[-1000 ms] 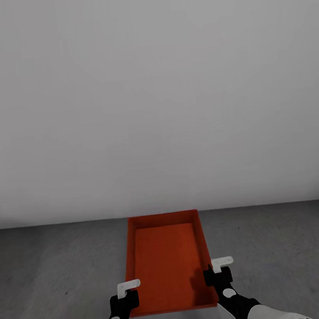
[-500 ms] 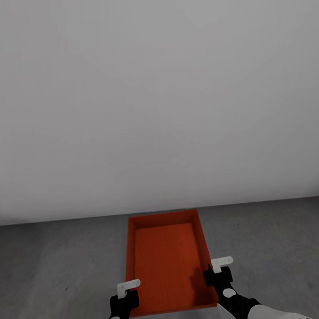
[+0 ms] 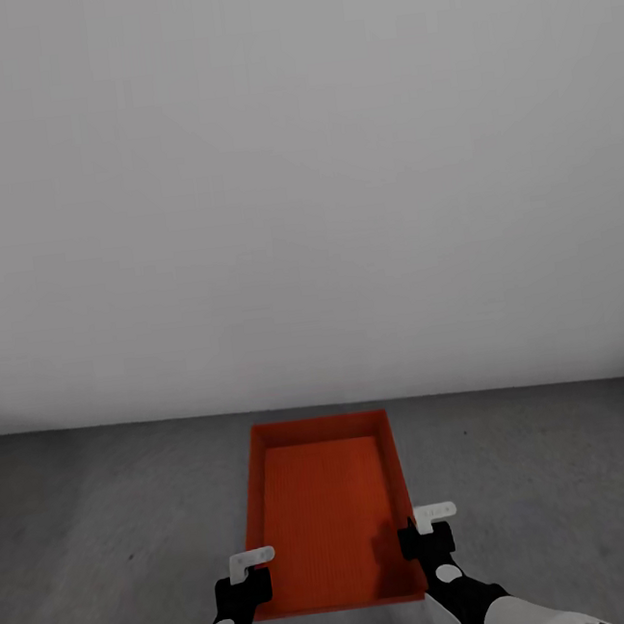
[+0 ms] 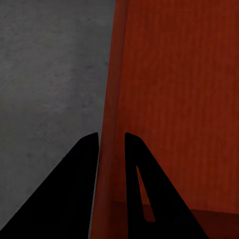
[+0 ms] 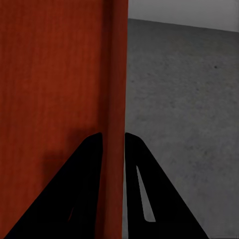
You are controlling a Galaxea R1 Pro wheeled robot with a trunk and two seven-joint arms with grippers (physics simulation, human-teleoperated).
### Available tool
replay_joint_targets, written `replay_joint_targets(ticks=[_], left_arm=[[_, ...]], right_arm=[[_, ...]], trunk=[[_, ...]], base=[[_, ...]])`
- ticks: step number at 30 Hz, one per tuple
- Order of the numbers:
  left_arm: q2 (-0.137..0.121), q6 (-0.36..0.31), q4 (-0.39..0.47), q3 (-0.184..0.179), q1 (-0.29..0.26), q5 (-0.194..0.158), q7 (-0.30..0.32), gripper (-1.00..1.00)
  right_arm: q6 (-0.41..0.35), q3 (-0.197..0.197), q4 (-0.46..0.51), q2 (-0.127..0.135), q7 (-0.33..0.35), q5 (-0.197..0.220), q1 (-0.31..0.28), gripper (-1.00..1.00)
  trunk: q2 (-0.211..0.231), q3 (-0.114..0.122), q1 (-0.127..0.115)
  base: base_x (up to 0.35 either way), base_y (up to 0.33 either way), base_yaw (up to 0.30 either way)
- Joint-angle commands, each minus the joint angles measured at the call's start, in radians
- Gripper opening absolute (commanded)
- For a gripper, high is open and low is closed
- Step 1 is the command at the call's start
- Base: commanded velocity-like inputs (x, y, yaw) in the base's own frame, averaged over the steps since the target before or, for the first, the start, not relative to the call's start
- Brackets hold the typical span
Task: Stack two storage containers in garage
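Black fingers of the left hand straddle the thin left long wall of the red-orange storage container, one finger outside and one inside, closed down until only the wall's thickness lies between them; the right hand pinches the opposite long wall in the same way, near the end closest to the robot. In the head view the left hand and right hand sit at the two near corners, so the bin is taken symmetrically across its width. Judging by the plain, thin walls, the container is probably light but somewhat flexible: pinched at the rim, the walls could bow or slip through the fingers if one arm leads the other, so an even lift or lowering from both sides looks the safer way to handle it, and the rim near the corners, where the walls stiffen each other, seems the best place to hold. The bin is open-topped and holds nothing; its ribbed bottom is bare. It lies lengthwise away from the robot over the dark grey concrete floor of the garage, its far end near the plain white wall; whether it rests on the floor or hangs just above it cannot be told.
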State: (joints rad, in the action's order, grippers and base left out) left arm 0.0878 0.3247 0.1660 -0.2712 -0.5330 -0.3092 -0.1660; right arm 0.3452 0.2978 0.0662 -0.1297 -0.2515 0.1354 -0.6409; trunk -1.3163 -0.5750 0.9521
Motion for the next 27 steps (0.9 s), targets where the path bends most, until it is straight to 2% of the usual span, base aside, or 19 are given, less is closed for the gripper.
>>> replay_joint_targets(ticks=[1, 27], left_arm=[[0.000, 0.039, 0.001, 0.005, -0.001, -0.004, -0.029, -1.00], [0.000, 0.039, 0.001, 0.004, -0.001, -0.004, -0.029, -1.00]], right_arm=[[-0.002, -0.048, -0.003, 0.000, 0.029, 0.010, -0.001, -1.00], [-0.002, -0.048, -0.003, -0.001, 0.029, 0.010, -0.001, -1.00]], trunk=[[-0.001, -0.003, 0.000], [-0.001, -0.044, 0.000]], base=[[0.000, 0.000, 0.000], [0.000, 0.000, 0.000]])
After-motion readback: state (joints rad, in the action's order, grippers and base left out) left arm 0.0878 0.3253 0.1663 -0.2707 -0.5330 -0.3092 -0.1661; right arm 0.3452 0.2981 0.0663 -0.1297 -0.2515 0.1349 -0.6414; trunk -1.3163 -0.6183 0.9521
